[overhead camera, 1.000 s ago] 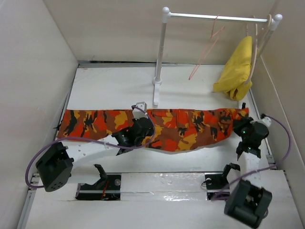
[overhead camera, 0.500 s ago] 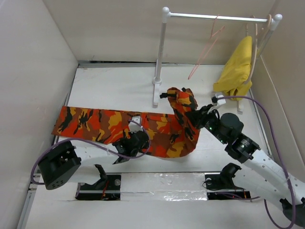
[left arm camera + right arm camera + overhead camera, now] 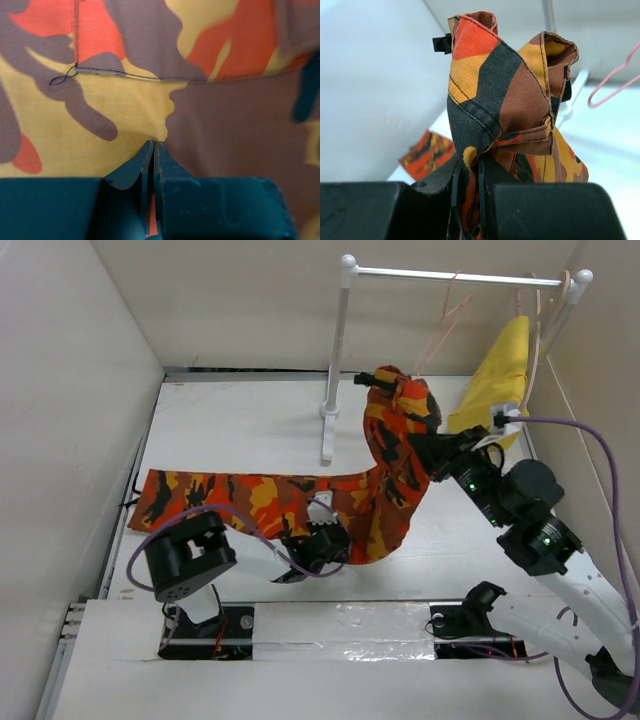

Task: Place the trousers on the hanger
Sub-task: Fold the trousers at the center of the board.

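The camouflage trousers (image 3: 250, 495) lie across the table, their right end lifted in a bunch (image 3: 398, 410). My right gripper (image 3: 432, 448) is shut on that raised end, waistband up (image 3: 505, 95), just below and left of the salmon-pink hanger (image 3: 432, 345) hanging on the rail; part of the hanger shows in the right wrist view (image 3: 615, 80). My left gripper (image 3: 345, 545) is shut on the lower edge of the trousers near the table's middle; cloth fills the left wrist view (image 3: 150, 90), and a strip of it sits between the fingers (image 3: 131, 172).
A white rail stand (image 3: 338, 350) stands at the back. A plain yellow cloth (image 3: 495, 385) hangs on a paler hanger (image 3: 540, 340) at its right end. White walls close in on both sides and the back.
My right gripper has lifted the trousers' right end higher and farther back toward the hanger. My left gripper has slid right along the lower edge, and the left leg shifted slightly.
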`<state>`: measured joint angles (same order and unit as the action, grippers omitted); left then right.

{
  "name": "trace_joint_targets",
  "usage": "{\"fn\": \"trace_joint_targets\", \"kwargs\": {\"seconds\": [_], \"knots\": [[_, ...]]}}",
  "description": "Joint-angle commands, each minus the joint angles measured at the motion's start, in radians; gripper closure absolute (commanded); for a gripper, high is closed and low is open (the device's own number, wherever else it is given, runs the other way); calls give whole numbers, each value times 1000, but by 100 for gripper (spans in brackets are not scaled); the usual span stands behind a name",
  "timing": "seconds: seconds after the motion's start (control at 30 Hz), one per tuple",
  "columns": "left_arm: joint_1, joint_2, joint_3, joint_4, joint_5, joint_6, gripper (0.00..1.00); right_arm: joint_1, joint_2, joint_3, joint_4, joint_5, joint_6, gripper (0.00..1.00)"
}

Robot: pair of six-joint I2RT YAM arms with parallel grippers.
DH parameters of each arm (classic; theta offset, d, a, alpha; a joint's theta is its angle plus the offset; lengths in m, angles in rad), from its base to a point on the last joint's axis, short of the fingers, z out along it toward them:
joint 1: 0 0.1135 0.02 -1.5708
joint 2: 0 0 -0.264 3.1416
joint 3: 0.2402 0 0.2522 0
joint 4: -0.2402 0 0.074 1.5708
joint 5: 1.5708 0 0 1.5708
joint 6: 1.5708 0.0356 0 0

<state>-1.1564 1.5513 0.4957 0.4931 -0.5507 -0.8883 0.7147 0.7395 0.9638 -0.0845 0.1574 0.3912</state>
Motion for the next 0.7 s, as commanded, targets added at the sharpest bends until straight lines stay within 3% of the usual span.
{"fn": "trace_joint_targets", "kwargs": {"seconds": [0.0,0.17,0.3,0.4,0.43,0.53,0.67], "knots": [[-66,145,102,2,80,8,100,-12,-64,142,88,-5,-29,100],[-143,372,433,-5,166,97,100,-12,-57,246,-3,-42,-58,100],[-178,406,595,-71,149,135,100,-3,0,303,-40,-56,-72,100],[-152,304,532,-39,137,146,100,-3,32,296,-18,-41,-75,100],[-128,265,468,-25,136,147,89,-3,41,293,-5,-39,-75,100],[-44,83,330,-34,130,140,69,-3,80,293,18,-21,-83,100],[59,-265,199,-112,94,141,62,6,141,293,58,-24,-74,100]]}}
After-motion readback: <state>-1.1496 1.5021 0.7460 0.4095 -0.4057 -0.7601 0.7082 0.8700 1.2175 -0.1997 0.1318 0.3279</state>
